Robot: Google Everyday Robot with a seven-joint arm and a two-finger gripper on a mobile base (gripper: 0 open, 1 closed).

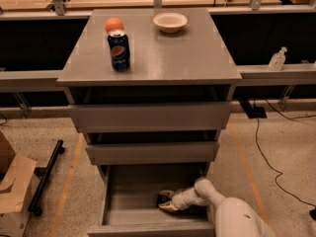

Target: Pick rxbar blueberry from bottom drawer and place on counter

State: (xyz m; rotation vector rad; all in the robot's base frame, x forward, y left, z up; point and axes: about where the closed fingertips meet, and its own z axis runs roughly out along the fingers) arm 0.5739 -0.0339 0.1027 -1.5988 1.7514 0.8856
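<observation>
Counter (190,58): carries 1 can (119,50), 1 orange (114,24) just behind it, and 1 bowl (170,21) further right. Bottom drawer (148,228): pulled out, the lowest of 3. Bar (162,199): lies on the drawer floor, right of centre, visible only as a small dark patch. Gripper (168,201): down inside the drawer at the bar, reaching in from the right; it is nearly shut, but whether it is clamped on the bar cannot be told. Assessment: the bar is likely light, thin and slick-wrapped, with some flex. A hold across its narrow width near mid-length, at moderate force, should keep it from sliding or buckling on the lift.
</observation>
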